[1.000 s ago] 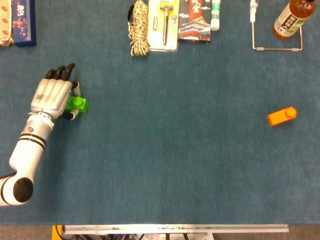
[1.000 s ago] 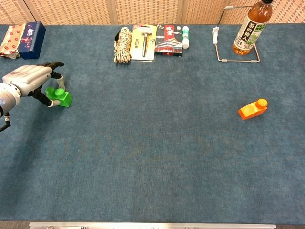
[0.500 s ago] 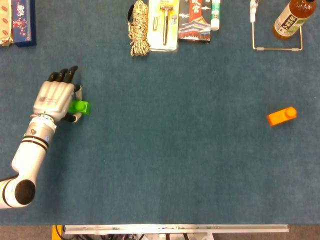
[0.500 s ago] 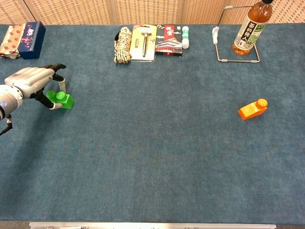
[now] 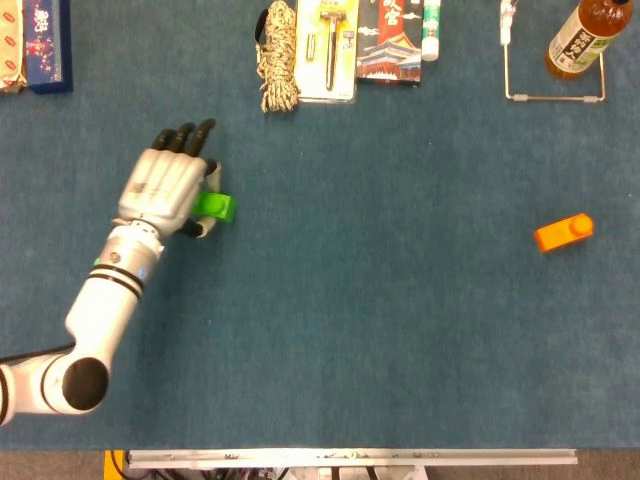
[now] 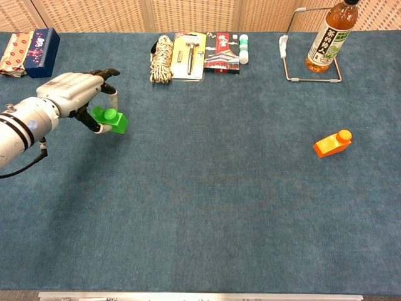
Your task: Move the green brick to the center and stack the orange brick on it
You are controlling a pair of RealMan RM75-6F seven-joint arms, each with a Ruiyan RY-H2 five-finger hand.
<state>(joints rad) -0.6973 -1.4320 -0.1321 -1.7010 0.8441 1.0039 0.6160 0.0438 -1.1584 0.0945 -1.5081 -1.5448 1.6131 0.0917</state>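
Observation:
My left hand (image 5: 165,192) (image 6: 72,95) holds the green brick (image 5: 214,207) (image 6: 111,120) between thumb and fingers, left of the table's middle. In the chest view the brick looks lifted a little off the blue cloth. The orange brick (image 5: 563,232) (image 6: 332,143) lies by itself at the right side of the table, tilted, with its stud toward the upper right. My right hand is outside both views.
Along the far edge lie a coiled rope (image 5: 278,53), a packaged razor (image 5: 330,45), a printed packet (image 5: 388,40), a wire stand (image 5: 553,60) and a tea bottle (image 5: 584,35). Two boxes (image 6: 28,51) sit at the far left corner.
My left hand has carried the green brick to the right, away from the left edge and toward the middle of the table. The orange brick has stayed where it was.

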